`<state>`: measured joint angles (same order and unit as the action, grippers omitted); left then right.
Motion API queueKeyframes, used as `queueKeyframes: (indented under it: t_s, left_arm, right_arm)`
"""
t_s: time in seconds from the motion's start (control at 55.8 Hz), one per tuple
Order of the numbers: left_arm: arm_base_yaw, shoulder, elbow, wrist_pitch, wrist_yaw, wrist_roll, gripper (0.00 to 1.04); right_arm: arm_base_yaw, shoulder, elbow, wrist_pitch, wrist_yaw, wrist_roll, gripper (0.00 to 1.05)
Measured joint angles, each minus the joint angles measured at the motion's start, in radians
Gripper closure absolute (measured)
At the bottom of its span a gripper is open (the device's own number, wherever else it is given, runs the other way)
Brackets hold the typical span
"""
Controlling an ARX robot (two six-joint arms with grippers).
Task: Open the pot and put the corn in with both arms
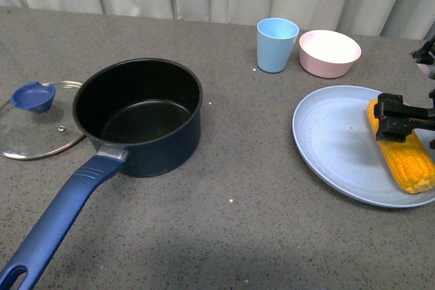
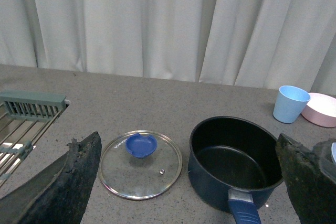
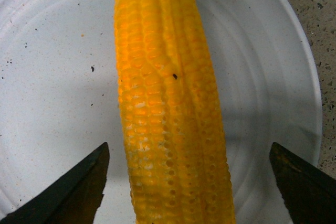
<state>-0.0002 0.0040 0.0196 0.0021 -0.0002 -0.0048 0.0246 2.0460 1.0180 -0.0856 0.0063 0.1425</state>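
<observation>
The right gripper (image 1: 401, 117) hung low over the corn (image 1: 401, 151) with its jaws spread wide; from the right wrist view its two dark fingers (image 3: 79, 187) stood on either side of the cob (image 3: 168, 103), each clear of the kernels, so the right gripper (image 3: 191, 184) gripped nothing. The corn lay lengthwise on a pale blue plate (image 1: 333, 140), towards the plate's right side, and only the wrist view showed the kernel rows close up and the little dark specks on the plate (image 3: 42, 77). The left gripper (image 2: 187, 145) was out of the front view; its own camera showed its fingers (image 2: 73, 182) parted wide and empty, high above the table. Below it sat the pot (image 2: 233, 161), open and with nothing inside, its blue handle pointing back towards the robot, and the glass lid (image 2: 142, 166) lay flat on the table just beside it, knob up. From the front, the lid (image 1: 34, 123) was to the left of the pot (image 1: 139, 117), well apart from the plate. Behind stood a blue cup (image 1: 276, 44) and a pink bowl (image 1: 329, 52), side by side, and only the left wrist view caught a dish rack (image 2: 26, 114) at the table's edge
</observation>
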Motion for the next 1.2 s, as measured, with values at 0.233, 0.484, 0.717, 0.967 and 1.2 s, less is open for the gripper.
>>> queueKeyframes:
  t_s: [0.233,0.484,0.717,0.967,1.2]
  left_arm:
    - [0.0,0.0,0.0,0.0,0.0,0.0,0.06]
    - [0.0,0.0,0.0,0.0,0.0,0.0,0.06]
    - [0.0,0.0,0.0,0.0,0.0,0.0,0.06]
    - [0.0,0.0,0.0,0.0,0.0,0.0,0.06]
    - [0.0,0.0,0.0,0.0,0.0,0.0,0.06]
  right_arm:
    - [0.008,0.0,0.009,-0.015,-0.005,0.001,0.61]
    - [0.011,-0.011,0.006,-0.019,-0.045,0.018,0.85]
    - [0.046,-0.201,-0.044,0.005,-0.306,0.149,0.94]
    - [0.199,-0.194,0.05,0.046,-0.512,0.281,0.95]
    - [0.351,-0.03,0.261,0.068,-0.579,0.414,0.96]
